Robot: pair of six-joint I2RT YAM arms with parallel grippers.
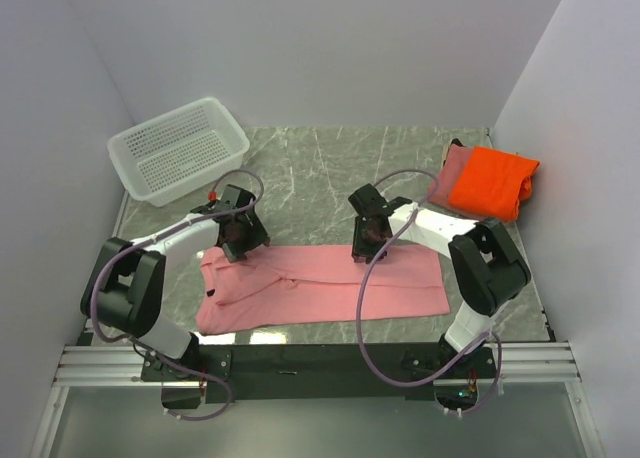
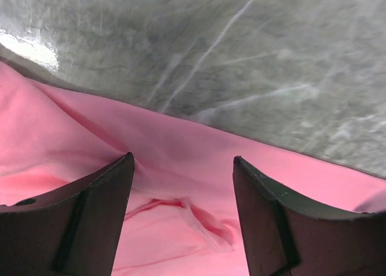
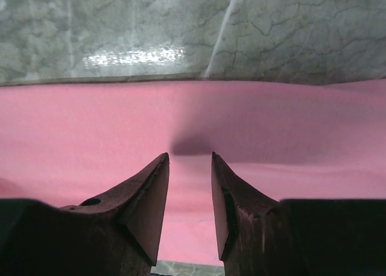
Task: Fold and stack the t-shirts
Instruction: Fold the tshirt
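Observation:
A light pink t-shirt (image 1: 320,286) lies folded into a long band across the near part of the table. My left gripper (image 1: 240,236) hovers over its left end, open, with nothing between the fingers. In the left wrist view a small crumpled fold of pink cloth (image 2: 205,222) lies below the open left gripper (image 2: 183,157). Over the band's far edge, my right gripper (image 1: 372,240) stands open with a narrower gap. Flat pink cloth (image 3: 90,125) lies under the right gripper (image 3: 190,155). A folded bright orange t-shirt (image 1: 490,181) rests on a dusty rose one (image 1: 452,168) at the back right.
A white perforated basket (image 1: 178,150) stands at the back left. Grey marble tabletop (image 1: 330,168) shows between the basket and the folded stack. White walls close in on the left, back and right.

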